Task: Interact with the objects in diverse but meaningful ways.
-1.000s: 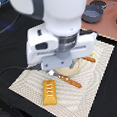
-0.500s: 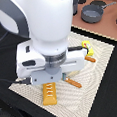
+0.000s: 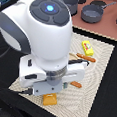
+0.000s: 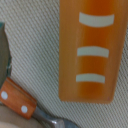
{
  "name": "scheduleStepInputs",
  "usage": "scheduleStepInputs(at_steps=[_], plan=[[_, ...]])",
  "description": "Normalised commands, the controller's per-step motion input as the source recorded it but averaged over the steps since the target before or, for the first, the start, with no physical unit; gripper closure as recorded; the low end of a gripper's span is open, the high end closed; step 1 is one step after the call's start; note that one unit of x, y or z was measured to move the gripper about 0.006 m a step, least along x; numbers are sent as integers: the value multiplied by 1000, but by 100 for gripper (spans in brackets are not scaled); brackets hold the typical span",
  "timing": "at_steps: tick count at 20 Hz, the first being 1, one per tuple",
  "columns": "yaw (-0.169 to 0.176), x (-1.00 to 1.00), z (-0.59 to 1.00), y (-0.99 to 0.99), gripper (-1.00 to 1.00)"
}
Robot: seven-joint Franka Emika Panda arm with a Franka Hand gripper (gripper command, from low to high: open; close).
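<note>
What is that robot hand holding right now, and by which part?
Nothing: its gripper is open. The wrist view shows only the orange pastry lying on the cloth beside a knife handle.

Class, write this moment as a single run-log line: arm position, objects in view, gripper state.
arm: low over striped mat | wrist view: ridged pastry, orange-handled utensil | elsewhere: yellow block | gripper: open, empty

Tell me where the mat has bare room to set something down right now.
Bare mat lies toward the exterior view's right, between the yellow block, the orange-handled utensils and the mat's right edge. Another bare strip runs along the near edge, right of the ridged pastry. It is crowded under the arm, where the pastry and a utensil handle lie close together.
</note>
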Motion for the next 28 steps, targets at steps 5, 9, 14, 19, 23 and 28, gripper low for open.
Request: scheduleStepInputs(at_steps=[5, 9, 14, 19, 23, 28], plan=[[-10, 305, -183, -237, -100], [-6, 281, -178, -246, 100], [0, 244, -166, -258, 100], [0, 246, -85, -235, 100], [0, 274, 11, -169, 100], [13, 59, 833, 193, 100]])
